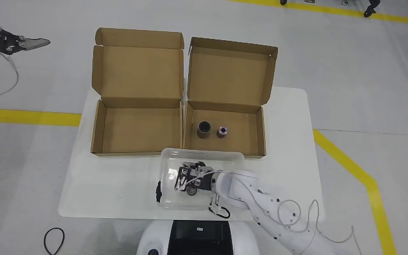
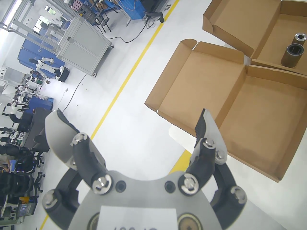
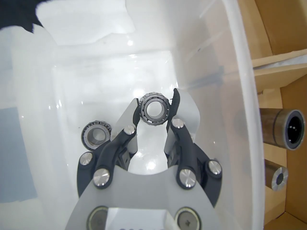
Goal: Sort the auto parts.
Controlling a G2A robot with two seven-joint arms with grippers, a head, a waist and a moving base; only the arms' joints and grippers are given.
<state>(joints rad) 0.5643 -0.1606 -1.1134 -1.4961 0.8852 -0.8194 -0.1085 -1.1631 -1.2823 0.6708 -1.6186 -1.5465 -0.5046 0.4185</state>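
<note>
My right gripper (image 3: 154, 107) is inside the clear plastic bin (image 3: 235, 48), shut on a steel roller bearing (image 3: 154, 111) that lies on its side between the fingertips. A second bearing (image 3: 96, 137) rests on the bin floor beside one finger. In the top view the same gripper (image 1: 185, 178) sits in the bin (image 1: 169, 156) at the table's front. My left gripper (image 2: 132, 120) is open and holds nothing, off the table's far left over the floor (image 1: 38, 43). A dark sleeve (image 1: 204, 129) and a smaller metal bushing (image 1: 222, 132) stand in the right cardboard box (image 1: 245, 143).
The left cardboard box (image 1: 137, 131) holds nothing, and both boxes' lids stand open at the back. A white sheet (image 3: 84, 22) lies at the bin's left end. A black piece (image 1: 157, 191) sits by the bin's left edge. Yellow floor tape (image 1: 38, 117) flanks the table.
</note>
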